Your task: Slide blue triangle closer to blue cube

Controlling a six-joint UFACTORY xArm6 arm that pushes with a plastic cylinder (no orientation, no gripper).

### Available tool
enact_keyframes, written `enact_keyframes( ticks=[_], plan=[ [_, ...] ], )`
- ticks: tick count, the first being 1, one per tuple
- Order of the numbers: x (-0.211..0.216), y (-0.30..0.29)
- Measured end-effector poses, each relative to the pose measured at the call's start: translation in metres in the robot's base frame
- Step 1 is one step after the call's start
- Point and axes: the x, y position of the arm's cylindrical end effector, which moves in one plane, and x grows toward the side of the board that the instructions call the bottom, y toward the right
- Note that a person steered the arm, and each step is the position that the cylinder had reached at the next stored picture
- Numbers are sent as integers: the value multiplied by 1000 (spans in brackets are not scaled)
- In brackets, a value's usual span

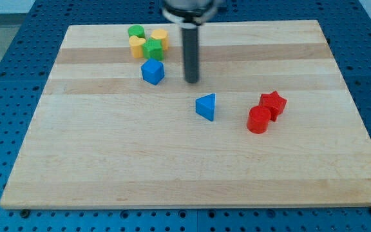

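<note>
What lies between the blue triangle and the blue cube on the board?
No block: in the camera view, only bare wood separates the blue triangle from the blue cube. My tip stands just above that line, toward the view's top, touching neither block.

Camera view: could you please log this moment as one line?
my tip: right of blue cube, above blue triangle | contact: none | blocks: apart

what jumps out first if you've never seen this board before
The dark rod drops in from the view's top, my tip between the blue cube on its left and the blue triangle below-right, touching neither. A green and yellow cluster crowds the top edge; two red blocks sit together at right.
</note>
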Motion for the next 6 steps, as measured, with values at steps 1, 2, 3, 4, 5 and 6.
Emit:
enact_keyframes(
  ticks=[1,2,3,4,5,6],
  plan=[
    [50,61],
    [66,56],
    [84,22],
    [82,-69],
    [64,-145],
    [46,-187]
  ],
)
